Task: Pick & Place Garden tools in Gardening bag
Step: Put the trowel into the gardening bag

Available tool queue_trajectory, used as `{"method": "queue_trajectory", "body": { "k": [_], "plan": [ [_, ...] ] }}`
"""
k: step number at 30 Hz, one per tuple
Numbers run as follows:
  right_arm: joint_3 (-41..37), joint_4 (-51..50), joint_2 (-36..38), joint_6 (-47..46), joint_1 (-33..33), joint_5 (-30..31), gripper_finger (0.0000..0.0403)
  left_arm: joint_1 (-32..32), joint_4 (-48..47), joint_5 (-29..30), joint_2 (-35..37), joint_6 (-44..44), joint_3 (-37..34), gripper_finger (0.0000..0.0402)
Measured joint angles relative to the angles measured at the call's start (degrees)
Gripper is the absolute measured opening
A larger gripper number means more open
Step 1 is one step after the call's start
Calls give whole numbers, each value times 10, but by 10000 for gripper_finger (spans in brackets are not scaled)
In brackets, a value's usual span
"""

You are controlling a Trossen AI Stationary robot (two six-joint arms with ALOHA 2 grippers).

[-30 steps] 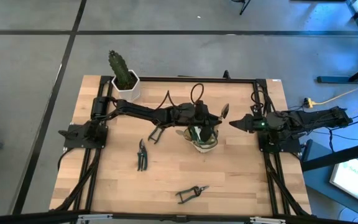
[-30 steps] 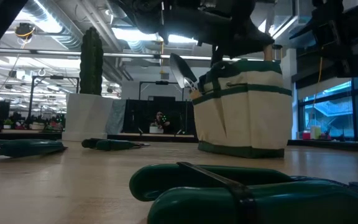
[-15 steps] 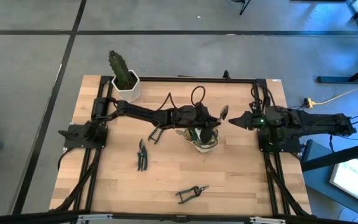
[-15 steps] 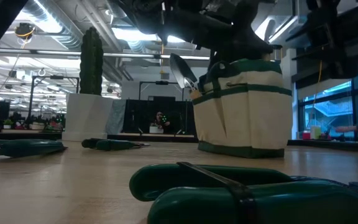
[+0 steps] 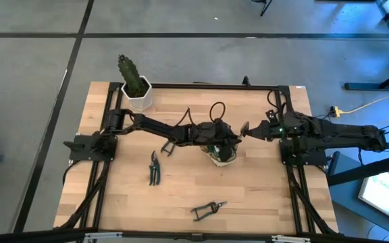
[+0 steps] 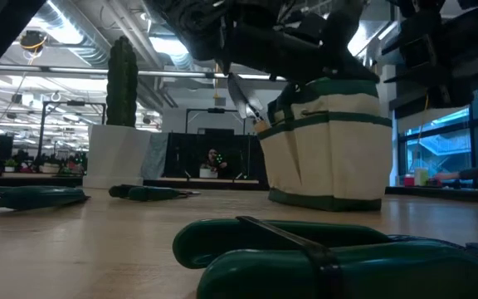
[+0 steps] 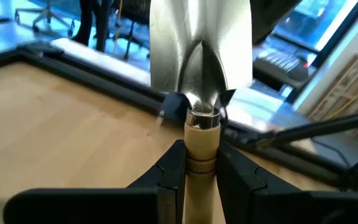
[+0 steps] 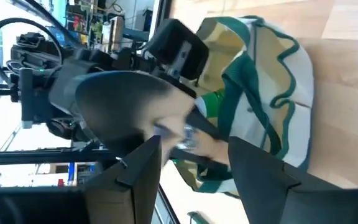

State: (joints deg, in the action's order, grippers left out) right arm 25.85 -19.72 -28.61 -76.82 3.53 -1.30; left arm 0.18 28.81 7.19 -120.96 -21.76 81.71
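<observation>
The gardening bag (image 5: 220, 150) stands at mid-table, tan with green trim (image 6: 326, 141). A green spray bottle (image 8: 213, 102) sits inside it, and a silver-bladed tool (image 6: 241, 93) sticks out of its side pocket. My left gripper (image 7: 202, 152) is shut on a wooden-handled trowel (image 7: 201, 56) just above the bag, with the blade (image 5: 244, 127) toward the table's right. My right gripper (image 5: 250, 131) stands open right at the blade's tip (image 8: 123, 106). My left gripper pinches the trowel's wooden handle (image 7: 202, 140) between its two fingers, just behind the metal collar. The fingers come nearly level from the table's left and lie along the handle. The trowel is lifted clear, its blade pointing away over the bag. My right gripper: I cannot tell whether it touches the blade.
Black pruning shears (image 5: 154, 167) lie left of the bag and a second pair (image 5: 208, 210) lies near the front edge, close to the low camera (image 6: 305, 257). A dark tool (image 5: 169, 146) lies under my left arm. A cactus in a white pot (image 5: 137, 91) stands far left.
My left gripper has sunk toward the bag with the trowel, which stays nearly level. My right arm has swung about its base, while its open gripper has kept close to the blade's tip.
</observation>
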Motion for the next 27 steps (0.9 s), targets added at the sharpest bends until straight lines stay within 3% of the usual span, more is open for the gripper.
{"method": "queue_trajectory", "body": {
  "k": [22,27],
  "plan": [
    [-1,66,-52,49,41,-46,190,3,-56,-8,2,28,1,58],
    [0,82,-52,53,41,-49,190,3,-62,-9,1,15,0,99]
  ]
}}
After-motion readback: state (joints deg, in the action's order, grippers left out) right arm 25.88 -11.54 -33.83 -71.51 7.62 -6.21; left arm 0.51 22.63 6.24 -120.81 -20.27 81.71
